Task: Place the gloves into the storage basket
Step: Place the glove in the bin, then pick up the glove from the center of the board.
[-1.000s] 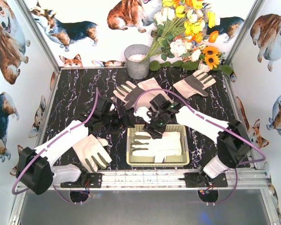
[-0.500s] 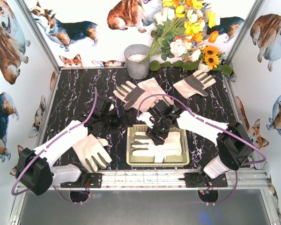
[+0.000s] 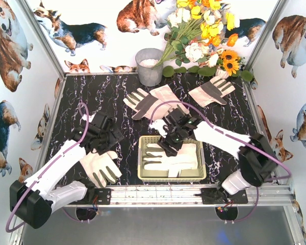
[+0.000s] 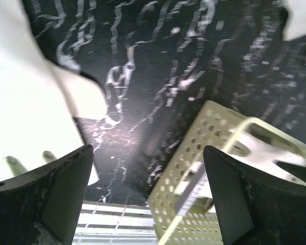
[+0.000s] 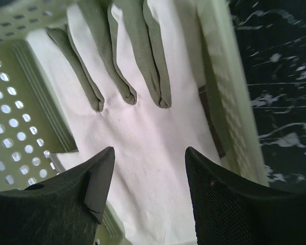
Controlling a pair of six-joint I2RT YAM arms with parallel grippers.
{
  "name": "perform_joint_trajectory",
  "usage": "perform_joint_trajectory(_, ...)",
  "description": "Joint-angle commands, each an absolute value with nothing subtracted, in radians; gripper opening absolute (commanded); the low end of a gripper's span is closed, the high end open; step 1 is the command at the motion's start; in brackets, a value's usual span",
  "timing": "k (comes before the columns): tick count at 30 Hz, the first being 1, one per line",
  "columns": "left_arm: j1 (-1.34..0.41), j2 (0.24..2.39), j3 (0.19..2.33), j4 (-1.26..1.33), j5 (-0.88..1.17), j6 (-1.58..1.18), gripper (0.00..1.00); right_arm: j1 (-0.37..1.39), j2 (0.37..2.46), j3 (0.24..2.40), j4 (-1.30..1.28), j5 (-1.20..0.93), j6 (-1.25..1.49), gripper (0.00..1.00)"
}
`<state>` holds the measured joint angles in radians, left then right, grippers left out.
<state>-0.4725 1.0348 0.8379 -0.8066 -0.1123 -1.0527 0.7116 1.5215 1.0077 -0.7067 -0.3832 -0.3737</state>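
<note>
- The top view is showing the whole bench point(image 3: 92, 97). The basket point(image 3: 172, 178) is sitting at lower centre, with stacked gloves point(image 3: 181, 158) lying flat inside it, their digits pointing toward the frame's left.
- Only this view is showing all the gloves outside the basket. A near glove point(image 3: 99, 167) is lying at lower left, just beside the left arm and apart from the basket. A crossed pair point(image 3: 150, 102) is overlapping at upper centre, and a far glove point(image 3: 211, 91) is lying at upper right.
- A bucket point(image 3: 149, 69) and flowers point(image 3: 204, 35) are standing along the bench's top edge, and neither wrist view is showing them.
- The right fingers point(image 3: 167, 148) are hanging over the basket's upper-left part. The left fingers point(image 3: 108, 141) are hanging over the bench between the near glove and the basket.
- The right wrist view is showing the right fingers spread and released. Between them a white glove is lying in the basket, its grey-olive digits in the upper half of the frame and perforated walls on either side. Whether the fingers are touching the fabric I cannot tell.
- The left wrist view is showing the left fingers spread and released, gripping nothing. Between them are lying dark marbled bench and a perforated basket corner at lower right. The near glove's white fabric is filling the left of the frame, its olive tips just above the left-hand finger.
</note>
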Motion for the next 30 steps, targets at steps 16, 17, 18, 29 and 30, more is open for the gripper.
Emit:
perform_joint_trajectory(16,-0.344,1.226,0.764,-0.789,-0.262,-0.951,0.61,0.569,1.184,1.115,-0.492,-0.284,-0.027,0.67)
perform_joint_trajectory(17,-0.343,1.240,0.764,-0.781,-0.267,-0.932,0.59,0.556,1.191,1.124,-0.491,-0.271,0.001,0.66)
perform_joint_trajectory(18,-0.339,1.254,0.767,-0.775,-0.270,-0.912,0.58,0.542,1.200,1.135,-0.495,-0.266,0.023,0.65)
perform_joint_trajectory(29,-0.270,1.330,0.621,-0.664,-0.177,-0.838,0.49,0.486,1.228,1.177,-0.489,-0.196,0.145,0.65)
perform_joint_trajectory(30,-0.270,1.330,0.613,-0.655,-0.171,-0.836,0.46,0.485,1.228,1.176,-0.491,-0.196,0.144,0.65)
